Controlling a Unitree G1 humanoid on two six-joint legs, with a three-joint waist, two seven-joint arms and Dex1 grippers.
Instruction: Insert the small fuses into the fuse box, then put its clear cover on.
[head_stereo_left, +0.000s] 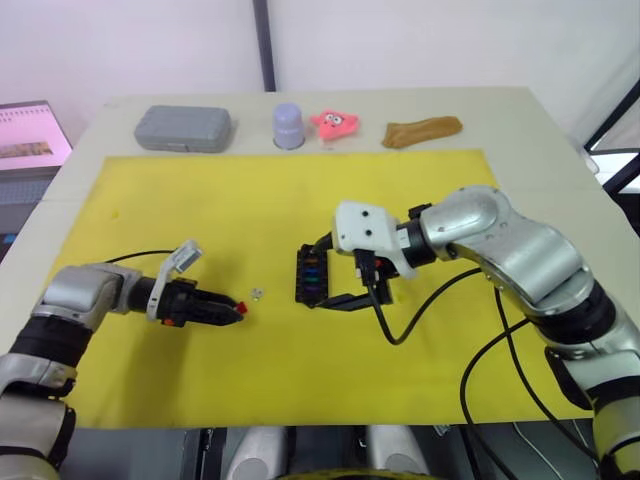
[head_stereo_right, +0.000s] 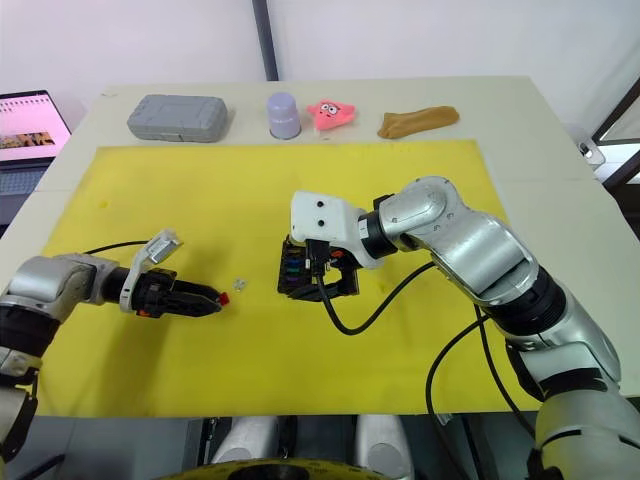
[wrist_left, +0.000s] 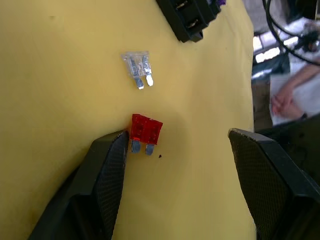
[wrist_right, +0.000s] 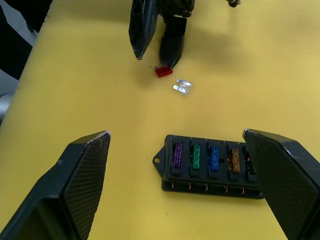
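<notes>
My left claw (wrist_left: 175, 145) gapes wide around the red fuse (wrist_left: 146, 130) — featherlight, slick plastic, so I'd pinch its flat body, blades pointing six o'clock.

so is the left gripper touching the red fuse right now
Touching. In the left wrist view one finger of the open left gripper meets the red fuse at its edge; the other finger stands well clear.

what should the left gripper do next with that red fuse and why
Probably close the left gripper on the red fuse. It lies flat on the yellow mat between the open fingers, touching one pad, with the other well clear. The fuse box already holds purple, green, blue and orange fuses; the pale grey fuse also waits.
</notes>
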